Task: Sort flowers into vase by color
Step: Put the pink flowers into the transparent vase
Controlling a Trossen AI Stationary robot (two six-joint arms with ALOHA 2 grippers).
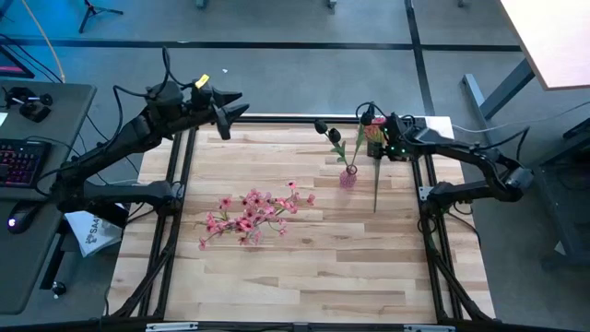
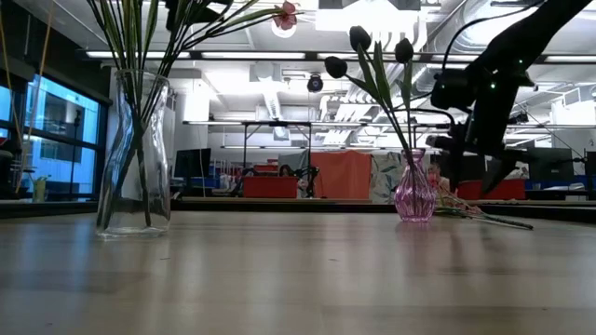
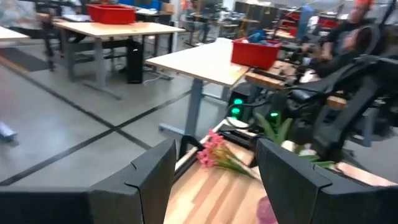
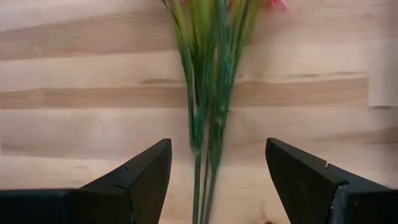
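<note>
1. Above the table's far right side: right gripper (image 1: pixel 376 138), fingers (image 4: pixel 140 180) spread wide, nothing clamped; a bundle of green stems (image 4: pixel 208 93) runs between them over the wood.
2. Just beside it: small pink vase (image 1: pixel 348 177) upright on the table (image 1: pixel 304 277), holding dark tulip-like buds (image 2: pixel 372 46) with green leaves.
3. Table centre-left: bunch of pink flowers (image 1: pixel 251 214) standing in the tall clear glass vase, well apart from the pink vase.
4. Low view, near side: tall clear glass vase (image 2: pixel 133 158) standing upright with green stems inside.
5. Far left corner: left gripper (image 1: pixel 229 109) raised, fingers (image 3: pixel 155 180) apart and empty, pointing toward the right arm.
</note>
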